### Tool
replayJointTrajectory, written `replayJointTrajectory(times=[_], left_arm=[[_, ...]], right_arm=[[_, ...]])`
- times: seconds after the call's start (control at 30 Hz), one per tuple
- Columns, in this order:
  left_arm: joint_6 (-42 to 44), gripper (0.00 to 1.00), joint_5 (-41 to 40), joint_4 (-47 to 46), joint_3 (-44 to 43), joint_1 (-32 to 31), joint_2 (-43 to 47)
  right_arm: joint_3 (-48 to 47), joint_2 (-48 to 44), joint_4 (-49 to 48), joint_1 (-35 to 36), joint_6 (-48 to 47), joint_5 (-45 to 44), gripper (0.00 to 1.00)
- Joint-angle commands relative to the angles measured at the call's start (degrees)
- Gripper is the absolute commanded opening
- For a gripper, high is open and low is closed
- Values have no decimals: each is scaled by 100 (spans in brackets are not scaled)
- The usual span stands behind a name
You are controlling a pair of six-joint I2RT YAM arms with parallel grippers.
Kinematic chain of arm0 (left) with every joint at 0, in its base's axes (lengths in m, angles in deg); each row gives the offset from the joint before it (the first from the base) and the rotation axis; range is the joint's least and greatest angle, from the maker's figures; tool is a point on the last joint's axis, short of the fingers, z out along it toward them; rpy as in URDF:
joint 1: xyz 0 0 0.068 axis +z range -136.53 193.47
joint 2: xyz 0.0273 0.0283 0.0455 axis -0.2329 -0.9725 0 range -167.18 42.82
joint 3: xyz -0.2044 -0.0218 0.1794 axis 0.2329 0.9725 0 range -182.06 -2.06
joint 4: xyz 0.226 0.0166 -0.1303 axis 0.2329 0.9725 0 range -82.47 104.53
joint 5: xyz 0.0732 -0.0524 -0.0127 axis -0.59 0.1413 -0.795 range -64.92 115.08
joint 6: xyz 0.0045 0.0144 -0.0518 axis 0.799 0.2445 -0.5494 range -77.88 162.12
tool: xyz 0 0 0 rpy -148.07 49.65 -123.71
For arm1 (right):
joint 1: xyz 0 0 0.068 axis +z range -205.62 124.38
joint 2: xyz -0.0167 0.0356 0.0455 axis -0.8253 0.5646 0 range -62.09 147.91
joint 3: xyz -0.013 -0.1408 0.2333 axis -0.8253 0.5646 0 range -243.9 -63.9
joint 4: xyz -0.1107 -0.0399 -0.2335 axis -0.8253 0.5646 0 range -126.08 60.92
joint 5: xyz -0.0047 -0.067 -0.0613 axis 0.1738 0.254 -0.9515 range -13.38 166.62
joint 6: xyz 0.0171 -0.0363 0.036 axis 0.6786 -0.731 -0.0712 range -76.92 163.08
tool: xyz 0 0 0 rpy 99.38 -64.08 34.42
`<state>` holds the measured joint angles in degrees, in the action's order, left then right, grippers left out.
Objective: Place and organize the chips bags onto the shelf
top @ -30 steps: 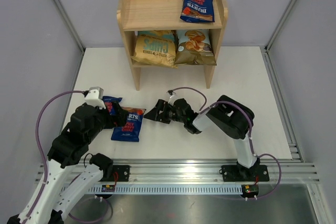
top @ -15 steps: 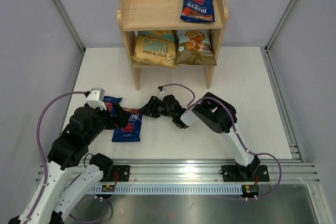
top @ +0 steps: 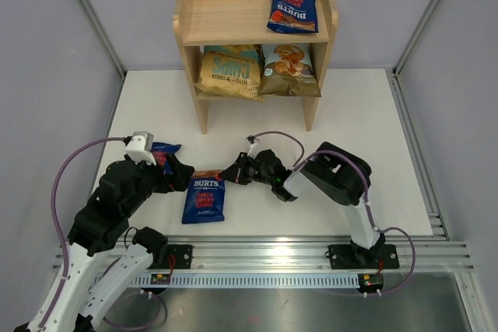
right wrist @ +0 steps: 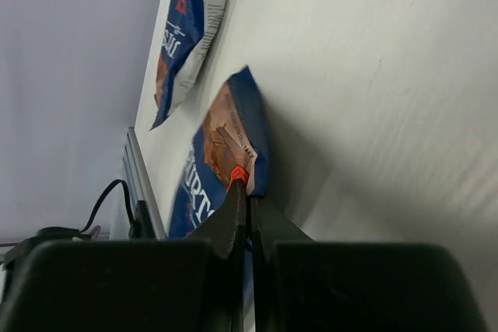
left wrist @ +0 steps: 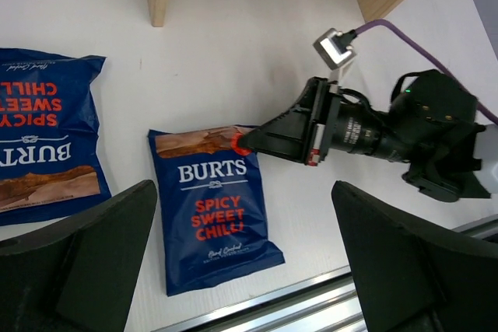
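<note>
Burts bag [top: 205, 196] flat on tabletop [top: 373, 130], near front edge, well short of shelf [top: 226, 13]. Light, crinkly, slippery film; chips fragile, so pinch top seam, not belly. Right gripper [top: 227, 176] nearly closed, seemingly nipping bag's top corner. Left gripper [left wrist: 243, 188] wide, empty, hovering above.

We see shelf [top: 257, 29] at rear; top Burts bag [top: 292, 8] on upper tier, right | large bag [top: 229, 71] left of cassava bag [top: 288, 70] on lower tier | left Burts bag [top: 165, 153], right Burts bag [top: 205, 196] on table [top: 373, 130] in front
</note>
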<state>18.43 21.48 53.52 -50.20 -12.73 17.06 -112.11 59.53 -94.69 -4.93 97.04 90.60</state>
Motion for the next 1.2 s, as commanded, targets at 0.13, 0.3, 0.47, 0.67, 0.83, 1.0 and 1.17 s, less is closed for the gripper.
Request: replayJointTrajectory(times=[0.13, 0.3, 0.47, 0.67, 0.83, 1.0, 1.17], left_arm=[[-153, 99, 324, -355, -11, -17, 45], [-619, 99, 1079, -951, 593, -17, 333], [-1708, 99, 2054, -2672, 1543, -17, 808], [-3018, 99, 2416, -5116, 2589, -26, 1108], [-3792, 99, 2267, -6680, 3064, -96, 793], [-3741, 99, 1504, -7604, 3083, -1017, 46], [-3293, 99, 387, -7861, 2872, -2143, -473]], right_arm=[[1172, -2936, 673, 72, -938, -1237, 0], [1235, -4663, 2422, 72, -1185, -2301, 0], [1112, -6254, 3592, 72, -1247, -3146, 0], [1138, -7196, 3778, 72, -1230, -3498, 0], [1401, -7591, 3375, 72, -861, -3446, 0], [1568, -7531, 2680, 72, -641, -3402, 0], [1560, -7460, 2478, 81, -447, -3341, 0]])
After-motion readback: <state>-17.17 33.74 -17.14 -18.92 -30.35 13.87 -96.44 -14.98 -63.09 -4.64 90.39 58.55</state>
